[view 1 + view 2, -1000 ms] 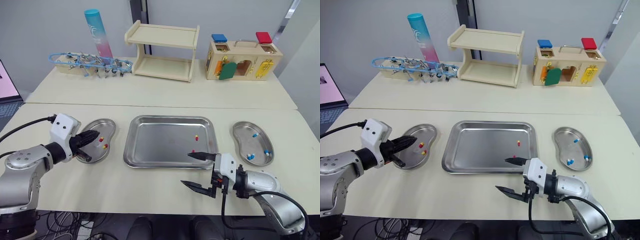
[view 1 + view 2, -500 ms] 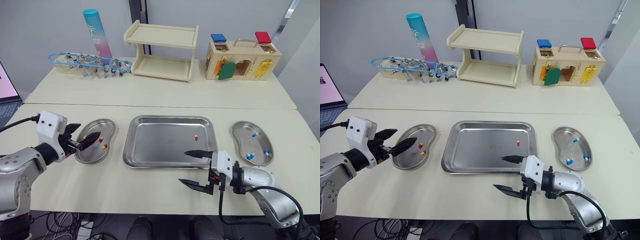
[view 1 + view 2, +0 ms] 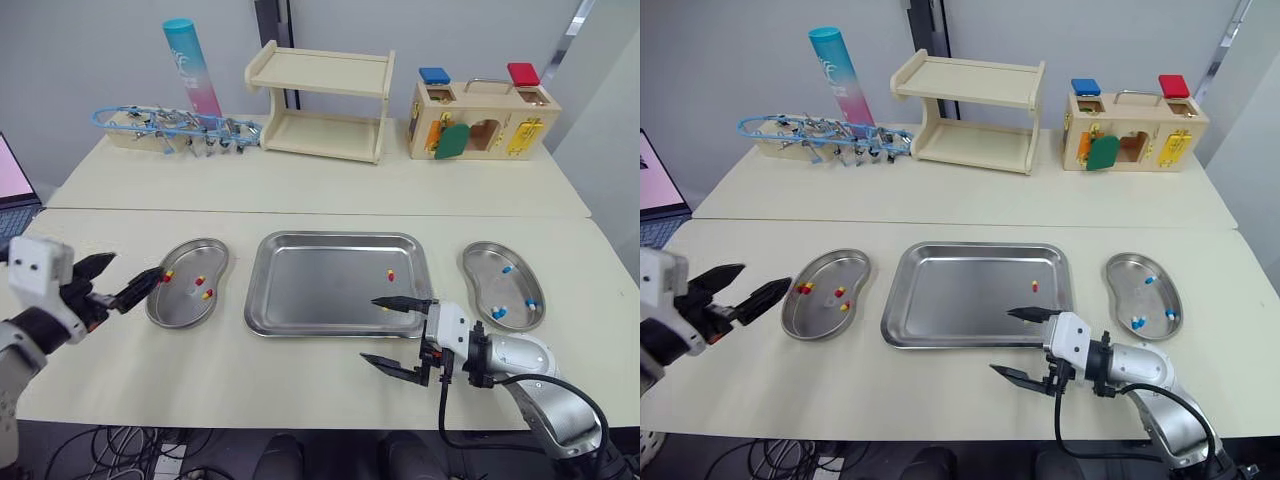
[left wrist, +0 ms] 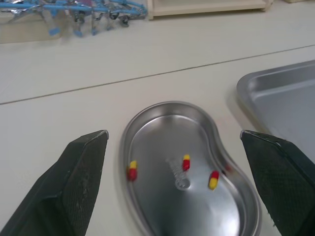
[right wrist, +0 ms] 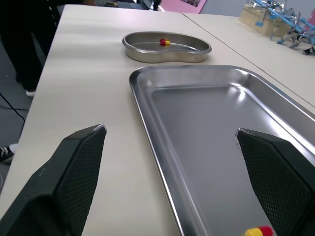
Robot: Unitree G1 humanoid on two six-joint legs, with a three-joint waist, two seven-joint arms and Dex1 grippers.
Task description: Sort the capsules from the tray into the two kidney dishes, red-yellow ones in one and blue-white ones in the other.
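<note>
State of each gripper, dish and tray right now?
Left gripper: open, empty.
Right gripper: open, empty.
Left steel kidney dish: holds three red-yellow capsules.
Right steel kidney dish: holds three blue-white capsules.
Rectangular steel tray: holds at least one red-yellow capsule.

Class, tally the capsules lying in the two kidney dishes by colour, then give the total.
Red-yellow capsules: 3, in the left kidney dish
Blue-white capsules: 3, in the right kidney dish
Total: 6

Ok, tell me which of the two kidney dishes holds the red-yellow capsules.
The kidney dish on the robot's left: three red-yellow capsules lie in it. The right-hand dish holds blue-white ones.
</note>
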